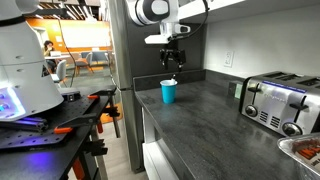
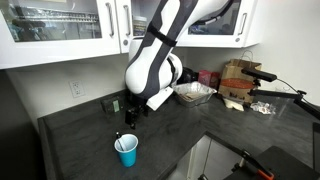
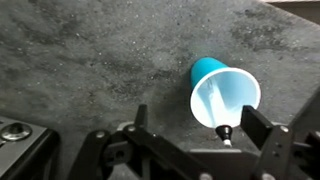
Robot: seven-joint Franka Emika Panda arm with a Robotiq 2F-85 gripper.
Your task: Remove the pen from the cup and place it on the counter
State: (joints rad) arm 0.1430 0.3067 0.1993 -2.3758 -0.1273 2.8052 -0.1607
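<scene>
Pincer (image 1: 173, 58) released, empty, hangs above cup (image 1: 168, 92) on surface (image 1: 215, 110). Pen (image 3: 216, 110) leans steeply in cup. In wrist view its top end lies between the jaws, off-centre.

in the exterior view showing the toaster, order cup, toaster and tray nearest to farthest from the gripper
1. cup, right below the open gripper
2. toaster, along the counter towards the camera
3. tray, past the toaster at the bottom corner
</scene>
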